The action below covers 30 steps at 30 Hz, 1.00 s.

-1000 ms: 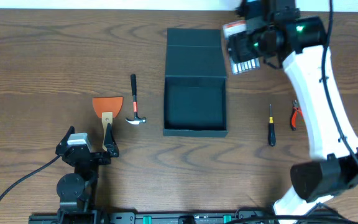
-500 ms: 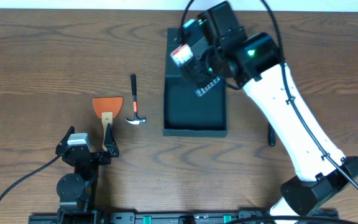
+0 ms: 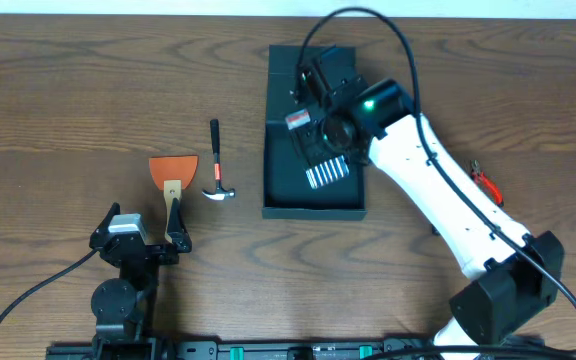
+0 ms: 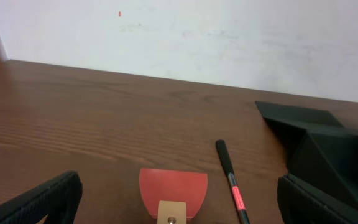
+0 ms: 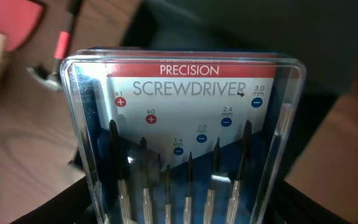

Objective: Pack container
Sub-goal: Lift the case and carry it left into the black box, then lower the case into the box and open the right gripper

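Centrally on the brown wooden surface [image 3: 68, 80], the container [image 3: 313, 211], a dark teal-green rectangular cardboard box, is shown open, with its hinged flap lid [image 3: 286, 65] folded back toward 12 o'clock. Its long axis is laid from 12 to 6 o'clock in the overhead view. The right gripper [image 3: 320, 142] is positioned directly above the open compartment. Its fingers are closed on the sides of a clear plastic case of precision screwdrivers [image 5: 188, 124] with a red label strip. The case is held with its long axis turned slightly off that of the box, roughly from 11 to 5 o'clock, label end toward the lid. Whether the case touches the box floor cannot be told.

The container thus lies straight below the right fingers. The coming move is therefore judged to be a short descent and release, with a small turn needed if the case is to lie square to the walls. The left gripper [image 3: 138, 232] is parked well apart, at about 8 o'clock from the container; in the left wrist view its fingers [image 4: 42, 199] are spread wide and nothing is gripped. The right arm is therefore the nearer.

Lying on the surface at 9 o'clock from the box are a small black-handled hammer [image 3: 215, 160] and an orange-bladed scraper with a wooden handle [image 3: 173, 170]. Red-handled pliers [image 3: 482, 181] are partly seen at 3 o'clock.
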### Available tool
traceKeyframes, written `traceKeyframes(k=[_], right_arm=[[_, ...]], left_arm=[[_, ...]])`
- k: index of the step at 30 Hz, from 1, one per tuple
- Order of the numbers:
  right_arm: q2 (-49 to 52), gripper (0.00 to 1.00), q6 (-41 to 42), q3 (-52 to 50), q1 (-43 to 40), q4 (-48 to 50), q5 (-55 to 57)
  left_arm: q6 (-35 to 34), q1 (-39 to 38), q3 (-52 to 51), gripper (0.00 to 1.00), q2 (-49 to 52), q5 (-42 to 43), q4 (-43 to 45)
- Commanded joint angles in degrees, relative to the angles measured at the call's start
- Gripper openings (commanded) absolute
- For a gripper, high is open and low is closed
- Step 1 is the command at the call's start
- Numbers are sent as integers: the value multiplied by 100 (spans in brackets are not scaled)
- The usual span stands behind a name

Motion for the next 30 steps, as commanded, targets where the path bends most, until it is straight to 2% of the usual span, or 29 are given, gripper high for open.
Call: traceKeyframes(k=[1,7,12,30], right_arm=[[-35,1,850,-382,28,227,136],[-35,1,1453,-1038,28,955,175],[-35,1,1945,-1239,28,1137,527],[85,1,2085,-1513,17,1172,946]], left_arm=[[59,28,-107,99,-2,-50,-212],[59,28,-107,99,-2,-50,-210],[57,28,-107,99,-2,-50,-210],[57,28,-107,99,-2,-50,-212]])
